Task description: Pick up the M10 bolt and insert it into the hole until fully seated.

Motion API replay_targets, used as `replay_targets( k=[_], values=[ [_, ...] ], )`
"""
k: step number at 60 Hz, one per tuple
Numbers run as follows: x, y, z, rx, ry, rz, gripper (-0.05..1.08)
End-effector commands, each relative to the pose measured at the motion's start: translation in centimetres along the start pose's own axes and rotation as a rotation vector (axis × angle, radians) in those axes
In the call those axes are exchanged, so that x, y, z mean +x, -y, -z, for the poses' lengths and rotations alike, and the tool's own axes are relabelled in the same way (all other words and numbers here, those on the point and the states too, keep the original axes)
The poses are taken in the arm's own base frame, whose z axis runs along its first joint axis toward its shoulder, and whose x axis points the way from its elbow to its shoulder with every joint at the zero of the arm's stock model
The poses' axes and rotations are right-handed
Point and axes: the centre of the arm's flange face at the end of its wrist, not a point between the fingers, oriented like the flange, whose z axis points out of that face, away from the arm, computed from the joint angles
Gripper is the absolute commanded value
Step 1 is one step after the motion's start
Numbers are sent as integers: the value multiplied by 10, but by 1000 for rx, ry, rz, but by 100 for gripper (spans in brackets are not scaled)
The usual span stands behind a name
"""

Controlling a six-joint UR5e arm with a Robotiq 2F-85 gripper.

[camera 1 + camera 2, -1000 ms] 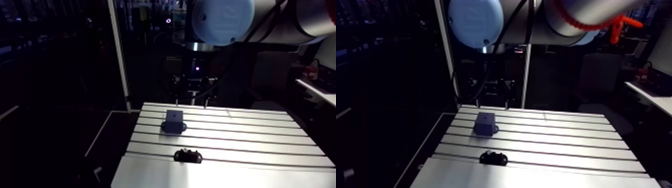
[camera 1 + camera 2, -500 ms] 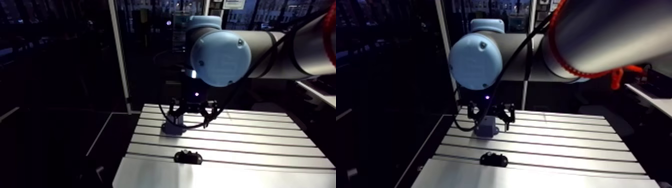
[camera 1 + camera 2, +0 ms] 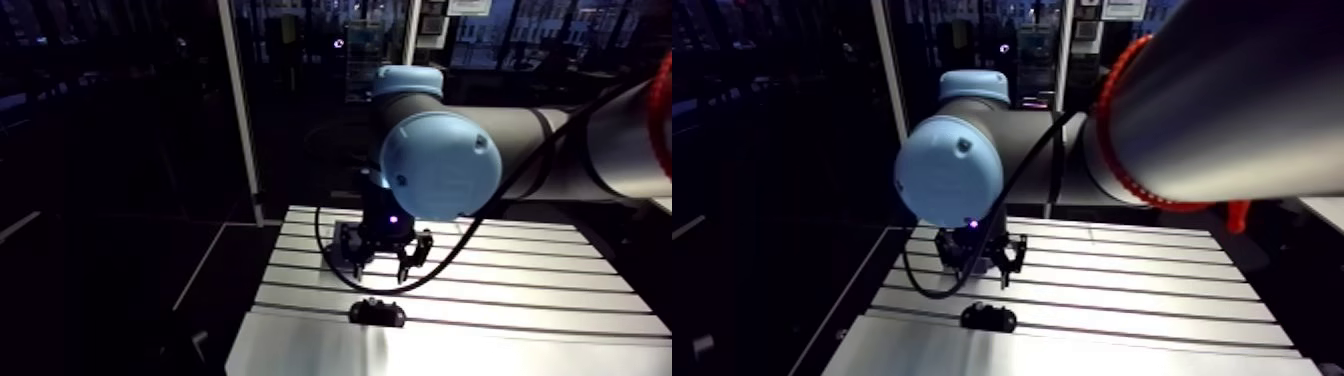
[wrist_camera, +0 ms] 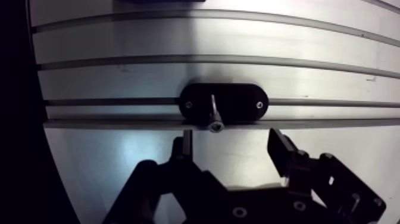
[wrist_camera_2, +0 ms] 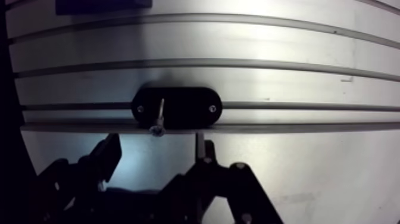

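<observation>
We see our two-fingered black tool (image 4: pixel 228 146) poised over the slotted aluminium surface (image 4: pixel 238 42), its fingers (image 4: pixel 278 149) spread wide with nothing between them. Just ahead of the fingers lies a flat black oval holder (image 4: pixel 241 102) with a small screw at each end, set across one of the surface's slots. The slim silver metal bolt (image 4: pixel 212 112) stands upright in this holder. Its head is up, raised above the holder, and its shank points down into it. The bolt is apart from both fingers. Farther ahead, beyond two more slots, we make out a dark blue block (image 5: pixel 101 6) resting on the surface.
</observation>
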Motion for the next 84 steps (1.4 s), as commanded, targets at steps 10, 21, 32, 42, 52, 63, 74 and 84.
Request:
replay_targets(
  k=[10,21,32,42,52,63,74,84],
  values=[
    [-6,0,-17,0,12,16,40],
    [-8,0,-22,-1,22,16,43],
    [-7,1,-29,0,4,35,45],
    [-5,1,-34,2,-1,39,46],
    [-5,2,-36,3,-2,42,46],
    [-5,2,-36,3,0,45,46],
    [-7,8,-37,2,1,55,47],
    [-7,8,-38,2,1,57,48]
  ],
)
